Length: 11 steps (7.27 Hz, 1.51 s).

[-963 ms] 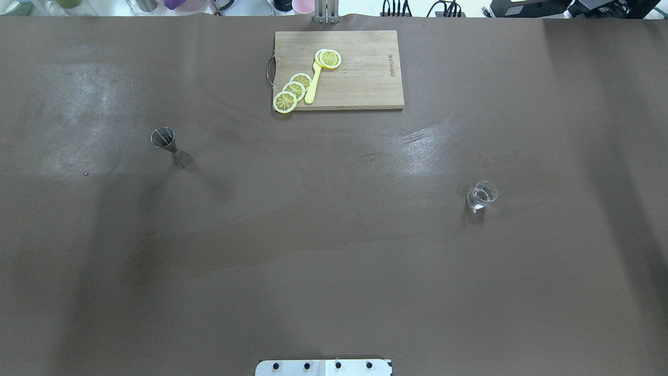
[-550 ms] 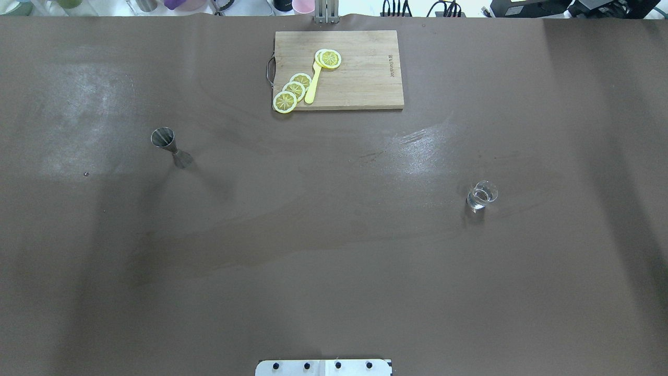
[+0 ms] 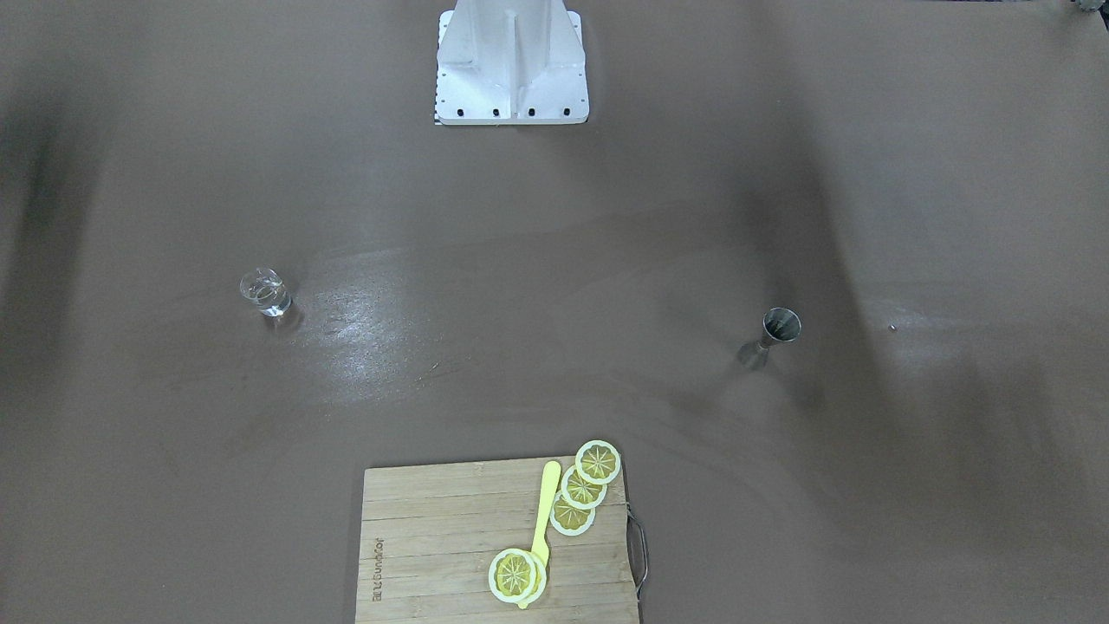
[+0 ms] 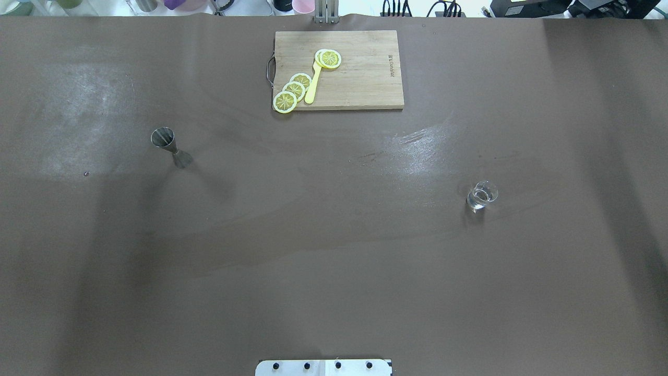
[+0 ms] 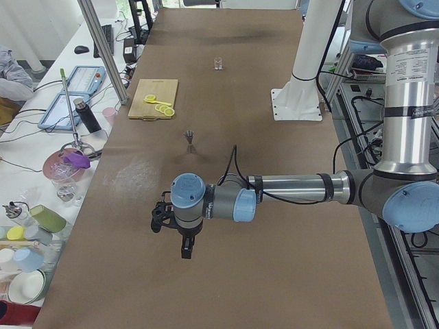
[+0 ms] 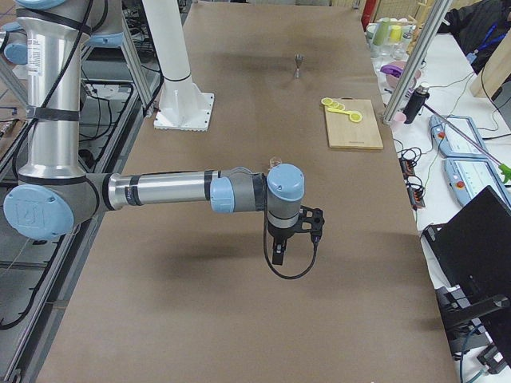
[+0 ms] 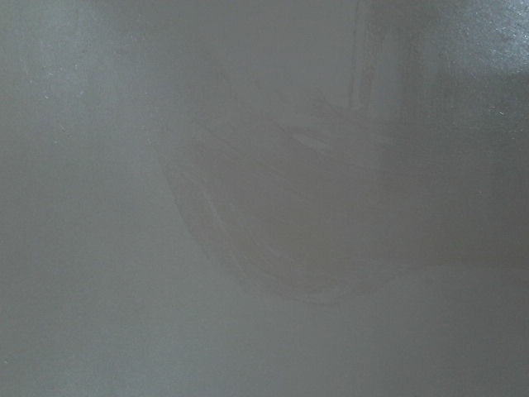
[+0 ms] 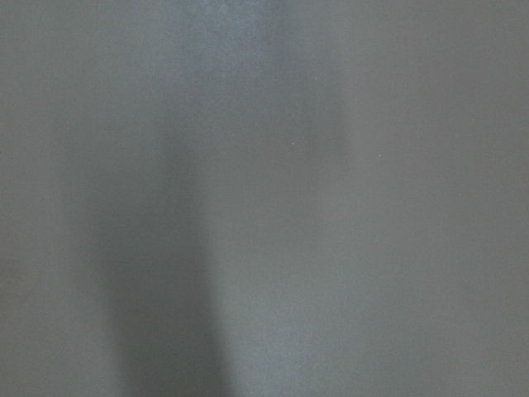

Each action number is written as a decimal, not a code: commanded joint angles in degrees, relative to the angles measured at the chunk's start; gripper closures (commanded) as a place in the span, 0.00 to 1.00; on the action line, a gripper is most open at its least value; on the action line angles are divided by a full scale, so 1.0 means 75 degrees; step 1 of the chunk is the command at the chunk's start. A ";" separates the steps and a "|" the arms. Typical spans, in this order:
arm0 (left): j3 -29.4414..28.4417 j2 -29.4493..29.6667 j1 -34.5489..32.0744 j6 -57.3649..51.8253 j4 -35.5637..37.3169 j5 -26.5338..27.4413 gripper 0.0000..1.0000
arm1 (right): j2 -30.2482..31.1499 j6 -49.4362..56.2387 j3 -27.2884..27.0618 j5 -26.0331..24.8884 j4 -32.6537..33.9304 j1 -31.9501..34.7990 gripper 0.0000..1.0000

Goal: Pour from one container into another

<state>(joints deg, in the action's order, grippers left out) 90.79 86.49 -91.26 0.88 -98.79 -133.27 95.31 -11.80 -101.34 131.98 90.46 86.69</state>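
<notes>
The clear glass tumbler [image 4: 482, 195] stands upright on the robot's right half of the brown table, also seen in the front-facing view [image 3: 265, 292]. The grey steel jigger [image 4: 170, 147] stands upright on the left half [image 3: 774, 334]. Neither gripper appears in the overhead or front-facing views. The left gripper [image 5: 186, 250] hangs over the table's left end, far from the jigger [image 5: 190, 139]. Over the table's right end hangs the right gripper [image 6: 277, 255], short of the tumbler [image 6: 275, 162]. Whether either is open or shut I cannot tell. Both wrist views show only bare table.
A wooden cutting board [image 4: 360, 78] with lemon slices [image 4: 293, 90] and a yellow spoon lies at the far middle of the table. The white robot base [image 3: 511, 65] stands at the near edge. Cups and bottles [image 5: 65, 168] crowd a side bench.
</notes>
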 commanded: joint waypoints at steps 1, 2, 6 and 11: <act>0.0000 0.0012 0.0004 0.0000 0.0000 -0.0007 0.01 | -0.0039 0.0026 -0.0162 0.0039 -0.0050 -0.0121 0.00; 0.0000 0.0012 0.0004 0.0000 0.0000 -0.0008 0.01 | -0.0109 0.0015 -0.0349 -0.0030 -0.0050 -0.0202 0.00; 0.0047 0.0023 0.0004 0.0000 0.0000 -0.0008 0.01 | -0.0356 -0.0056 -0.0480 -0.0090 0.0044 -0.0473 0.00; 0.0246 0.0047 0.0004 0.0000 0.0012 0.0004 0.01 | -0.0496 0.0026 -0.0444 -0.0124 -0.0015 -0.0578 0.00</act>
<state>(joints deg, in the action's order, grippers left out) 92.06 86.81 -91.23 0.88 -98.77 -133.25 91.71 -11.85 -104.52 131.17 90.49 82.56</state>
